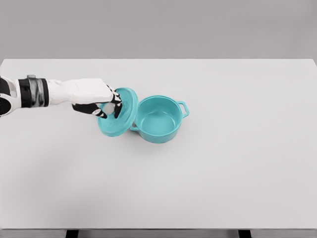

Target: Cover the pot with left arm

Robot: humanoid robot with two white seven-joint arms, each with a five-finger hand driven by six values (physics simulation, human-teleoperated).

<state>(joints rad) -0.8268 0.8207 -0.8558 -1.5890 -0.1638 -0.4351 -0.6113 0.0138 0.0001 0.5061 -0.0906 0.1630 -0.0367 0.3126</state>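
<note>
A humanoid robot's left hand [96, 100] grips a teal lid [119, 112] over a pale grey desk [223, 173] in this simulator render, seen from the camera on the robot's head. The white arm enters from the picture's left edge, a dark band with a grey ring around its wrist, and stretches out toward the middle of the desk. The fingers [117, 106], black at the tips with white patches further back, are curled around the knob at the lid's centre, so the hand is clamped on the lid.

The lid is held tilted, its upper face turned toward the hand and its far rim higher than its near rim. Its right edge meets or overlaps the left rim of the teal pot [157, 119]; from this angle it cannot be told whether the two actually touch. Whether the lid's lower edge rests on the desk or hangs just above it is likewise unclear.

The pot stands upright on the desk just right of the lid, near the middle of the surface. It is uncovered, and its inside is open to view. One loop handle shows on its upper right side; another peeks out at the lower left, just beneath the lid's edge.

Behind the desk runs a plain grey wall.
</note>
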